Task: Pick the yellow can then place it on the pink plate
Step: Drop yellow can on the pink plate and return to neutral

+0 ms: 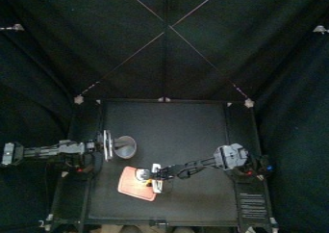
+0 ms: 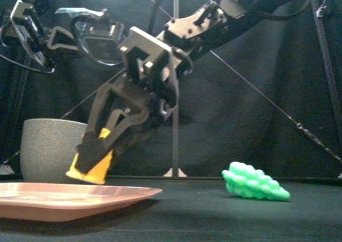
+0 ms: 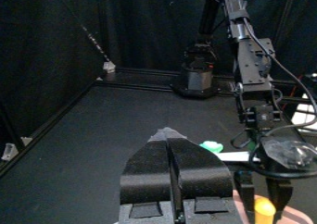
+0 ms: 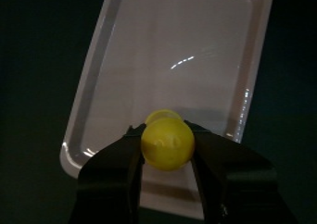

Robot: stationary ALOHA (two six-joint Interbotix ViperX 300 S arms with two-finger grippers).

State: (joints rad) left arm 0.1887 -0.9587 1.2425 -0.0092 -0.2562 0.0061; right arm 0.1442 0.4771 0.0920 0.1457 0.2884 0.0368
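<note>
Pink plate (image 2: 54,198), slanted right claw (image 2: 100,151) clutching yellow can (image 4: 166,143)

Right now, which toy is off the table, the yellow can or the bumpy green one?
The yellow can: the right gripper holds it over the flat pink tray. The bumpy green toy lies on the table, apart from the tray.

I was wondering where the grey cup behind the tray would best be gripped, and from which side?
By its rim, from above: the grey cup stands upright, mouth open to the top, so one jaw could probably slip inside and one outside its wall. The left gripper rests nearest; the right gripper holds the yellow can over the pink tray.
</note>
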